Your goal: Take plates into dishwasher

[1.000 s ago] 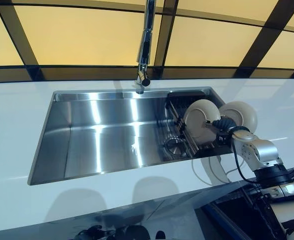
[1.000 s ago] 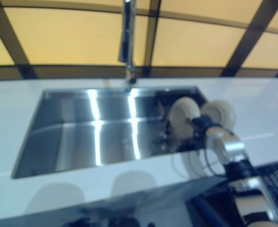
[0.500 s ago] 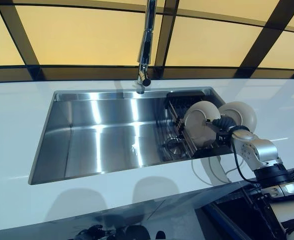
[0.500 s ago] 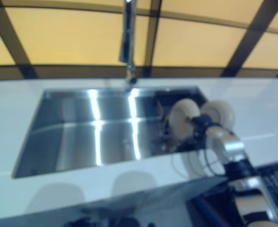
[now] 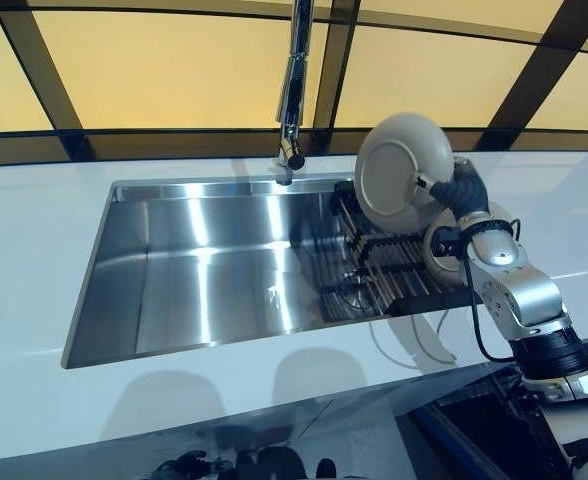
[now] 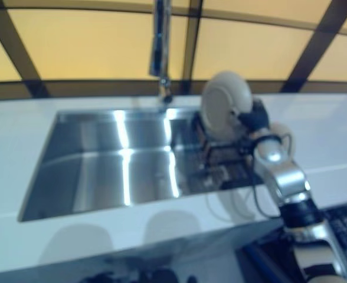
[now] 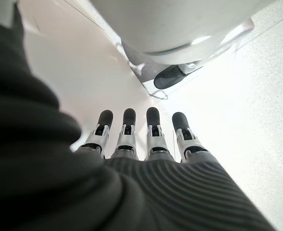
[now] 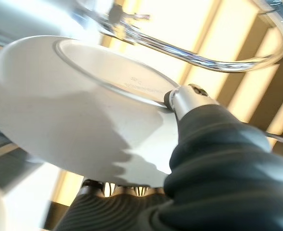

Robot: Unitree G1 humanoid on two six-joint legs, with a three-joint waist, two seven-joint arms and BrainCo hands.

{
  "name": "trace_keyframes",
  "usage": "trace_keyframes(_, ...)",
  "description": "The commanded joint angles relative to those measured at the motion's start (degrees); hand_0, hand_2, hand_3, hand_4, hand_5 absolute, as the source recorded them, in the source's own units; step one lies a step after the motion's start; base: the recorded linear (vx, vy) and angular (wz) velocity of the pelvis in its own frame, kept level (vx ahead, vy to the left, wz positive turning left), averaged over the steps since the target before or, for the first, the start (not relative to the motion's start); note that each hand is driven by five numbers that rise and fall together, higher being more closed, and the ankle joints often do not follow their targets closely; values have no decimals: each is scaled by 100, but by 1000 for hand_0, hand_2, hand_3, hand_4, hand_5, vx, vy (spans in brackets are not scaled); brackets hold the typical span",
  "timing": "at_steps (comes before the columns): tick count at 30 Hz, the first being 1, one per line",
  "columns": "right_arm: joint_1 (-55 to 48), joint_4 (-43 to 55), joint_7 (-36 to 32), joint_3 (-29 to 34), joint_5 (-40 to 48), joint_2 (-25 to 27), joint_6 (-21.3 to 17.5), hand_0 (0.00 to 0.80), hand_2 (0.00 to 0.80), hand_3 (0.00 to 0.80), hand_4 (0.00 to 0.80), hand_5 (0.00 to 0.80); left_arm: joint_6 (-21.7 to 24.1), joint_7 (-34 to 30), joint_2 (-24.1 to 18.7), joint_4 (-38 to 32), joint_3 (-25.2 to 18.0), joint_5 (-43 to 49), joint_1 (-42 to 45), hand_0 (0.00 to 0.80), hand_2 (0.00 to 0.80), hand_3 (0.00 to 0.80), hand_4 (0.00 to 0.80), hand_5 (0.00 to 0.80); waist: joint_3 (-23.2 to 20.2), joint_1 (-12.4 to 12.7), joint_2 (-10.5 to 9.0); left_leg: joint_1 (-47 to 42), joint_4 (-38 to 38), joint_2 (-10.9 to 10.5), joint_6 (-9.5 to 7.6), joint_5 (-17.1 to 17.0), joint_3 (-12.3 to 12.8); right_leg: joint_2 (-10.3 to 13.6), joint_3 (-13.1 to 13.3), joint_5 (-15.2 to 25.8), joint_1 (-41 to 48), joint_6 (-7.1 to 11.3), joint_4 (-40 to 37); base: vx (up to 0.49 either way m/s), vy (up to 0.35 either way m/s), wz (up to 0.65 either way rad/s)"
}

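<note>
A white countertop (image 5: 34,250) runs under amber window panels with dark frames, and a steel sink (image 5: 214,270) is sunk into it below a tall chrome faucet (image 5: 294,90).

The right hand (image 5: 454,190) is raised above the sink's right end, at about 2 o'clock from the basin's middle. Its dark ribbed cover hides most of it. In the right wrist view the thumb presses on the plate's underside by the foot ring while the fingers curl behind the face, so the hand is clamped on the raised plate (image 5: 404,172). How far those fingers wrap cannot be made out. The forearm slants down toward 5 o'clock and is cut off at the picture's edge.

The raised plate stands nearly on edge, clear of the rack, its underside turned toward the sink.

Below it, a dark wire dish rack (image 5: 389,265) sits in the sink's right end. A second plate (image 5: 442,252) stands at the rack's 3 o'clock side, largely hidden behind the wrist.

The left hand (image 7: 141,139) shows only in its own wrist view, fingers straight and relaxed, holding nothing, over a pale surface.
</note>
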State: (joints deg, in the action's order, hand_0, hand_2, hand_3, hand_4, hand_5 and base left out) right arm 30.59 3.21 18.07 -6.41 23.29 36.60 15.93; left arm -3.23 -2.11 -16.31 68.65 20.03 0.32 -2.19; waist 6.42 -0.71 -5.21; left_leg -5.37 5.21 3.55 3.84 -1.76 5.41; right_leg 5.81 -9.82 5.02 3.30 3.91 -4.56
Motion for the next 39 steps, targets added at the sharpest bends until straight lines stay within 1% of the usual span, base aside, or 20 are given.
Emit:
trace_keyframes(1,150,552,498,663,-517,230,-839,800,800,800,800,800,157,33,12,273,195,-47,-164,0,0,0,0,0,-139,44,71,40,-38,-292,-552,225,404,301,83,-82,-280,373,866,20,36,1)
trace_keyframes(6,-92,873,850,920,-809,320,-1198,800,800,800,800,800,187,11,33,276,171,29,-93,0,0,0,0,0,-149,18,116,24,-50,-347,-596,273,396,352,119,-38,-320,389,925,23,41,0)
trace_keyframes(11,-412,1021,1027,1173,-985,407,-1496,800,800,800,800,800,226,-24,41,287,153,68,-50,0,0,0,0,0,-164,-52,137,25,-59,-396,-641,299,415,418,184,60,-420,413,1074,26,57,0)
trace_keyframes(13,-519,1038,1032,1267,-977,445,-1599,800,800,800,800,800,242,-50,34,277,149,63,-39,0,0,0,0,0,-159,-87,143,28,-60,-412,-661,306,412,440,219,101,-474,417,1150,17,76,-2)
trace_keyframes(16,-879,1035,869,1485,-1213,489,-1731,800,800,800,800,800,288,-38,42,255,77,-26,-5,0,0,0,0,0,-116,-205,147,44,-45,-435,-701,309,445,475,309,213,-638,438,1371,4,102,-16)
trace_keyframes(19,-1318,925,777,1791,-1336,612,-1916,800,800,800,800,800,322,-29,36,249,-27,28,72,0,0,0,0,0,-89,-307,131,52,-32,-444,-728,316,503,486,380,302,-754,454,1536,-3,80,-18)
trace_keyframes(22,-1661,754,796,2090,-1123,802,-2043,800,800,800,800,800,296,-34,-11,273,-47,135,122,0,0,0,0,0,-44,-397,84,69,-42,-426,-740,319,607,491,390,392,-847,464,1644,-25,33,-37)
trace_keyframes(23,-1783,675,812,2178,-1031,864,-2107,800,800,800,800,800,271,-23,-52,265,-28,152,145,0,0,0,0,0,-9,-448,51,60,-46,-411,-738,330,675,515,360,523,-929,507,1706,-30,2,-31)
trace_keyframes(24,-1812,650,793,2200,-1011,871,-2144,800,800,800,800,800,260,-23,-63,261,-25,150,147,0,0,0,0,0,-2,-450,46,56,-46,-405,-739,335,696,519,362,550,-966,519,1734,-47,-13,-38)
trace_keyframes(25,-1896,561,746,2278,-948,896,-2236,800,800,800,800,800,218,-21,-111,256,-49,157,155,0,0,0,0,0,44,-502,28,21,-43,-373,-742,363,768,522,369,629,-1095,553,1827,-33,-21,-44)
trace_keyframes(28,-1969,491,672,2349,-899,952,-2317,800,800,800,800,800,161,-29,-172,261,-73,97,133,0,0,0,0,0,62,-548,7,1,-49,-347,-729,361,827,507,412,567,-1082,545,1681,-28,-61,-36)
trace_keyframes(29,-2024,469,628,2390,-794,993,-2367,800,800,800,800,800,148,-11,-204,281,-130,60,118,0,0,0,0,0,60,-569,-15,-18,-51,-322,-692,369,894,655,411,702,-1060,578,1516,-52,-152,-22)
trace_keyframes(30,-2059,492,553,2407,-760,960,-2414,800,800,800,800,800,150,-7,-241,298,-175,-18,102,0,0,0,0,0,50,-580,-14,-29,-60,-273,-666,365,1002,855,378,814,-1031,611,1410,-64,-224,-32)
trace_keyframes(32,-2120,508,488,2417,-704,922,-2497,800,800,800,800,800,176,9,-286,294,-236,-99,102,0,0,0,0,0,42,-578,-24,-51,-82,-182,-609,349,1160,1116,348,1027,-979,673,1229,-43,-241,-22)
trace_keyframes(33,-2149,485,441,2411,-682,870,-2563,800,800,800,800,800,192,13,-321,280,-263,-126,107,0,0,0,0,0,40,-581,-20,-71,-95,-99,-568,340,1253,1213,326,1086,-953,705,1146,-39,-372,-19)
trace_keyframes(34,-2149,475,434,2393,-676,827,-2569,800,800,800,800,800,208,25,-358,257,-263,-137,93,0,0,0,0,0,37,-593,-27,-88,-110,-7,-529,338,1312,1250,343,1106,-918,725,1024,-31,-391,-35)
trace_keyframes(36,-2120,434,405,2346,-708,779,-2591,800,800,800,800,800,228,48,-378,245,-285,-95,82,0,0,0,0,0,27,-586,-36,-89,-126,100,-471,336,1338,1208,334,1041,-877,723,931,-21,-369,-51)
trace_keyframes(37,-2085,404,394,2324,-705,777,-2573,800,800,800,800,800,224,88,-375,237,-283,-62,62,0,0,0,0,0,30,-583,-20,-121,-117,201,-414,321,1363,1115,268,819,-747,706,740,-19,-348,-48)
trace_keyframes(38,-2056,383,401,2307,-701,776,-2561,800,800,800,800,800,217,102,-379,243,-299,-34,37,0,0,0,0,0,16,-576,-23,-91,-105,239,-384,274,1367,1062,271,744,-708,681,633,-8,-429,-46)
trace_keyframes(39,-2040,351,431,2292,-692,786,-2517,800,800,800,800,800,205,120,-384,243,-346,5,20,0,0,0,0,0,-2,-563,-11,-67,-101,332,-324,222,1347,959,272,587,-626,651,557,-5,-431,-34)
